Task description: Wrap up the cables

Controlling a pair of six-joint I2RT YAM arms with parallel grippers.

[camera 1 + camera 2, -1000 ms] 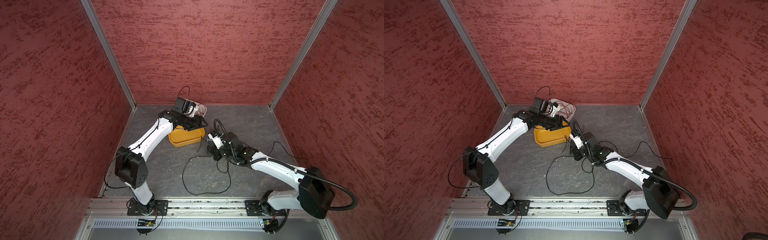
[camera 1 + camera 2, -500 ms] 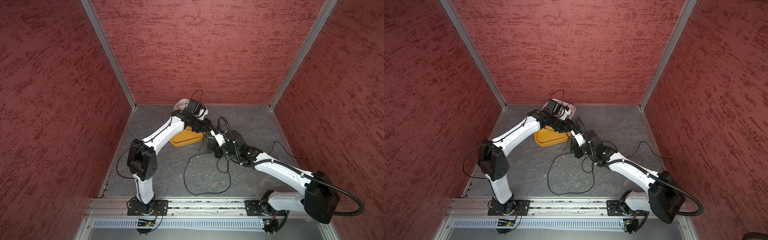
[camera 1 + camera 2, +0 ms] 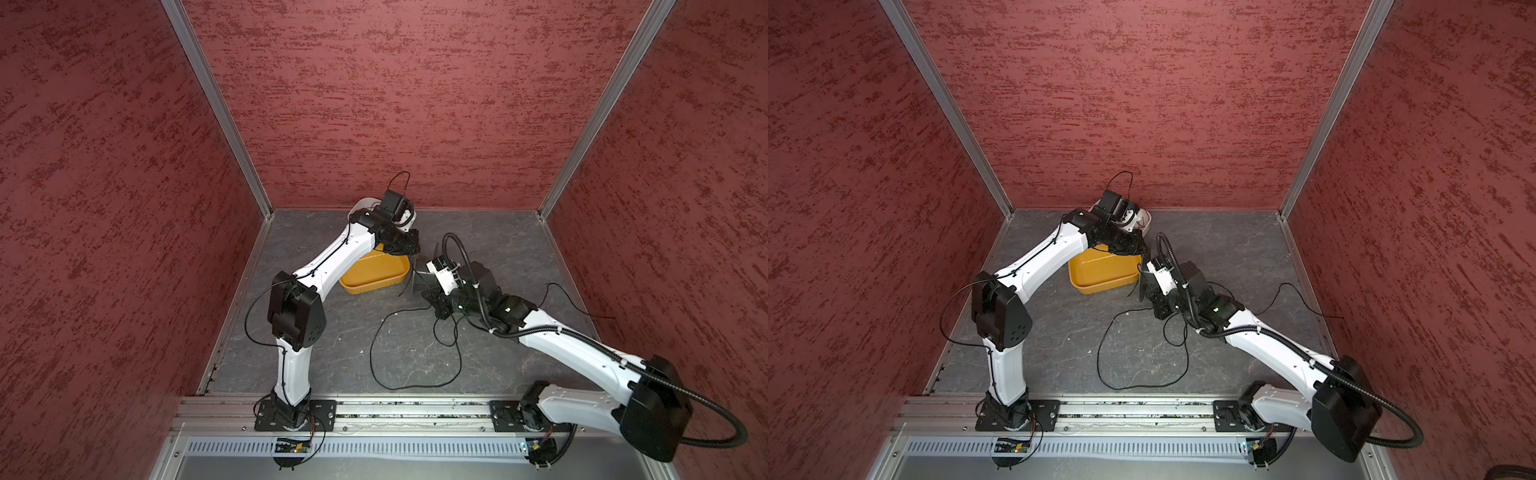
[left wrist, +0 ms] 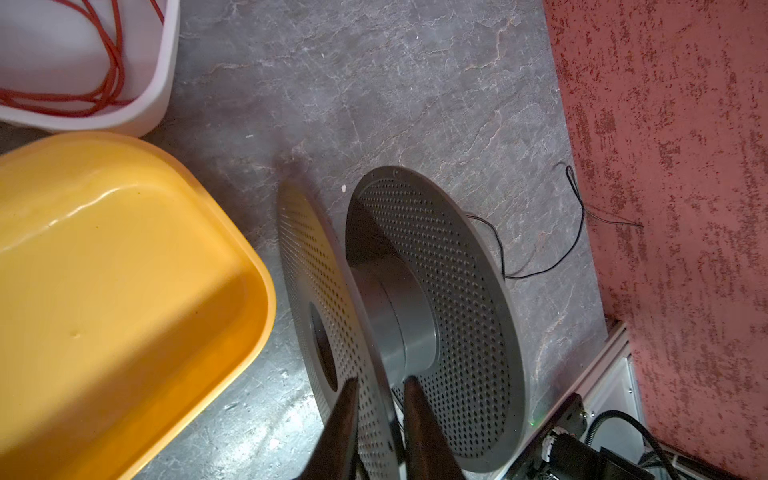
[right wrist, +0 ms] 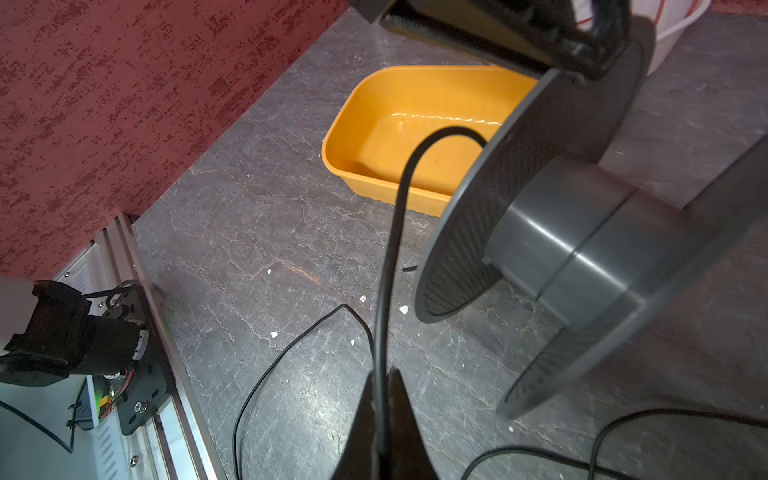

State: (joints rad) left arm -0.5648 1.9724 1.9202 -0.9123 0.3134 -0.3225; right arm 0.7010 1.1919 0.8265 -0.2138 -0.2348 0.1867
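A grey spool (image 4: 436, 270) with two perforated flanges stands on edge beside the yellow tub, and its hub (image 5: 582, 228) is bare. My left gripper (image 4: 378, 384) is closing on the near flange, one finger at each face. The cable, a thin black wire (image 5: 390, 249), rises from my right gripper (image 5: 382, 374), which is shut on it, and arcs over to the flange rim. The rest of the cable lies in loose loops on the floor (image 3: 376, 353), and its tail runs toward the right wall (image 3: 573, 299). In both top views the two grippers meet at the spool (image 3: 1141, 286).
A yellow tub (image 3: 374, 282) sits just left of the spool, under the left forearm. Behind it a white tub (image 4: 162, 83) holds red cord. Red walls close in the sides and back. The metal rail with the arm bases (image 3: 415, 409) runs along the front.
The left arm shifted a little right by the spool, and its jaws narrowed around the flange. The right gripper stayed shut on the cable, shifting slightly.
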